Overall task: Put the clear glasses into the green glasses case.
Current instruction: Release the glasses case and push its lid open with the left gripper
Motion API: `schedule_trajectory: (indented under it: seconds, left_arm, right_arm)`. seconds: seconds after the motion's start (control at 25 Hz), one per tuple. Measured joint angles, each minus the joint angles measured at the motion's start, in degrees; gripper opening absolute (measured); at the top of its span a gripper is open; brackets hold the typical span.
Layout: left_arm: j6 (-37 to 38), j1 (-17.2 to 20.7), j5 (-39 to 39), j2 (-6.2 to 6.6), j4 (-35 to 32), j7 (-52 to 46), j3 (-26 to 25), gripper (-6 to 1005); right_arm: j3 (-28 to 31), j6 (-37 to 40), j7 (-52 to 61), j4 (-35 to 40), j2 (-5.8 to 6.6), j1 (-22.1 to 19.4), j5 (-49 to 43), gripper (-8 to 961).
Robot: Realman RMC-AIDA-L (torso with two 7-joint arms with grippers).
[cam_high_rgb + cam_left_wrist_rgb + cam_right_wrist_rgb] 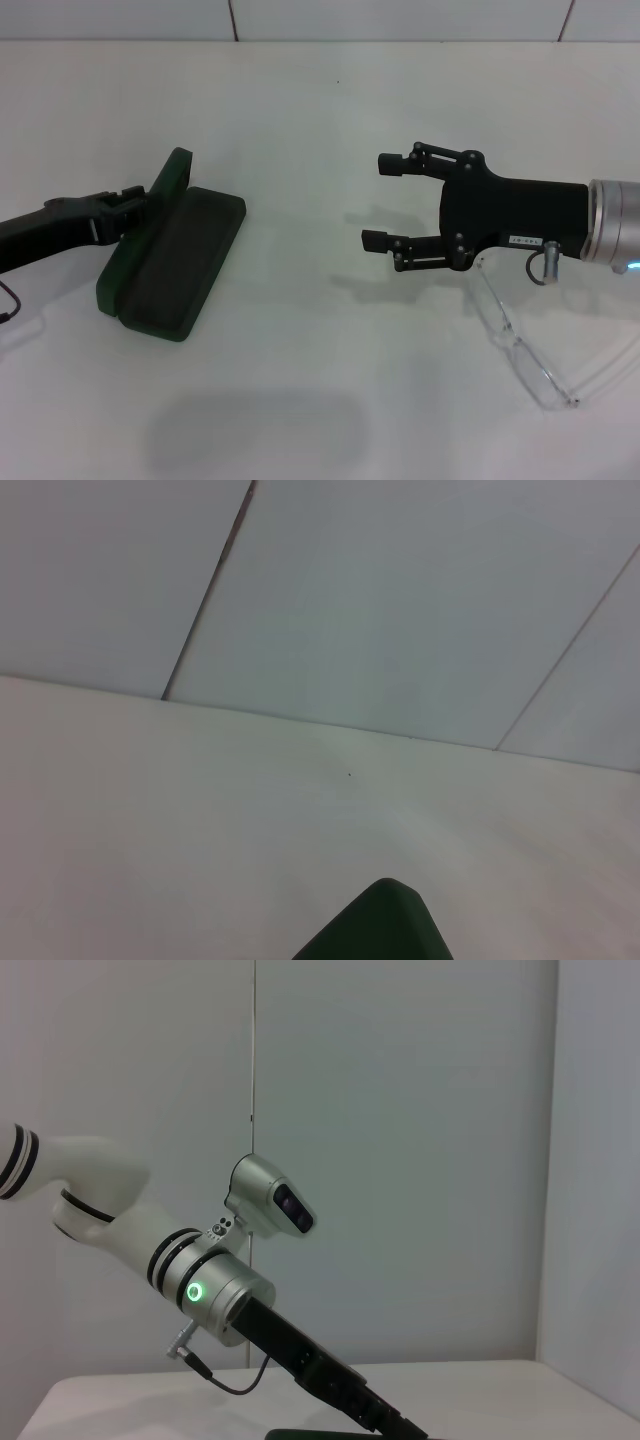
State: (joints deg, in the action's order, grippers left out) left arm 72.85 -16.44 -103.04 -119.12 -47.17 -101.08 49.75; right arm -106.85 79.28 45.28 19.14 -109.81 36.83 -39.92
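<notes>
My left gripper (128,205) pinches the green glasses case (175,255) lid; right gripper (385,200) gapes beside the clear glasses (525,345) — light, slippery; I'd grip the bridge.

A white table (320,130) carries the open green glasses case (175,250) and the clear glasses (540,350), well apart.

Even bright overhead light, soft shadows cast beneath the right gripper (376,201), white table (320,400) mildly washed out, focus held.
</notes>
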Motion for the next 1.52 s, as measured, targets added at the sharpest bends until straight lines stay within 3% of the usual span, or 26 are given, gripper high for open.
schedule_trajectory:
  seconds: [0.16, 0.72, 0.96, 1.36, 1.52]
  left_arm:
    - [0.11, -0.16, -0.05, 0.01, -0.23, 0.22, 0.28, 310]
    - [0.85, -1.66, -0.07, 0.96, -0.04, 0.4, 0.34, 165]
    - [3.29, -1.59, -0.65, 1.14, -0.16, 0.53, 0.47, 207]
    - [0.73, -1.07, -2.96, 0.14, -0.11, 4.34, 0.17, 644]
    - [-0.97, -0.91, -2.99, -0.26, 0.23, 7.96, 0.09, 651]
  right_arm:
    - [0.06, 0.0, -0.02, -0.01, 0.03, -0.09, 0.02, 868]
    - [0.06, 0.0, -0.02, -0.07, 0.12, -0.1, 0.02, 868]
    - [0.07, -0.04, -0.02, -0.07, 0.12, -0.1, 0.02, 868]
    - [0.06, -1.12, -0.02, -0.07, -0.02, 0.01, -0.03, 868]
    - [-0.01, -1.47, -0.02, -0.07, -0.18, 0.07, -0.44, 869]
